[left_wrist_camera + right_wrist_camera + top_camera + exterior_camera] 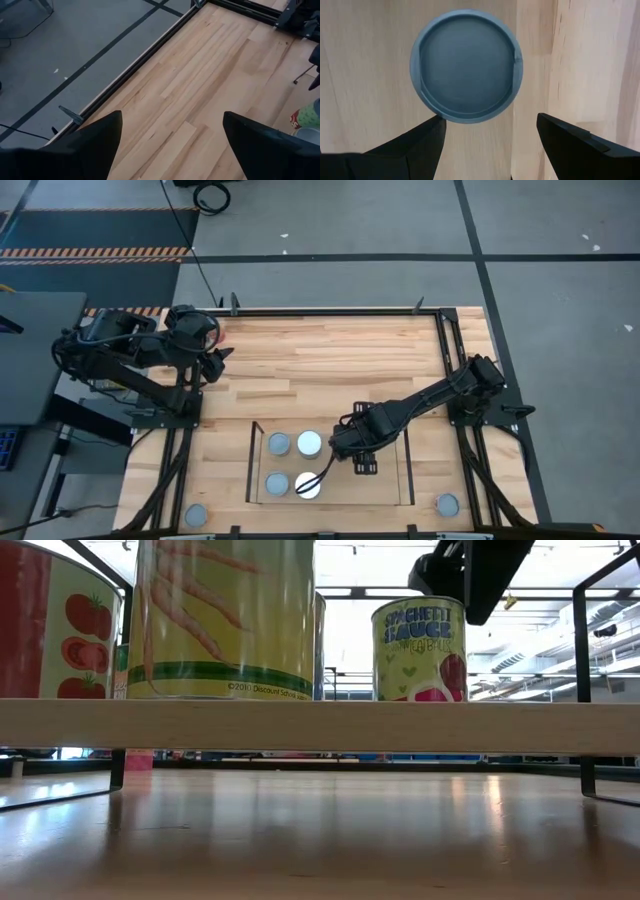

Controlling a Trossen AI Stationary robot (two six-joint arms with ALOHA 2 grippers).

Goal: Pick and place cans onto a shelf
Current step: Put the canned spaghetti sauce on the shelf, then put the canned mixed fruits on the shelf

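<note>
High view: the shelf (405, 465) sits near the table's (330, 370) 6 o'clock edge and carries 4 cans (279, 444) in a square block. The right gripper (340, 446) hangs just at 3 o'clock of that block, nearest the whitish-topped can (310, 443). 2 more cans wait on the table, 1 at the 7 o'clock corner (196, 514) and 1 at the 5 o'clock corner (447, 504). The left gripper (214, 358) rests up at 10 o'clock, well apart from the work.

Low view: a Spaghetti Sauce can (420, 648) stands upright on the shelf board, with the dark gripper just above and beside it.

Left wrist view: its jaws are spread over bare table.

Right wrist view: jaws spread, empty, with a blue-grey can top (466, 65) just beyond the fingertips (427, 131).

My judgement: this looks like a release just finished or a check. To do it well, lift straight up before swinging away, so the fingers do not clip the neighbouring cans.
</note>
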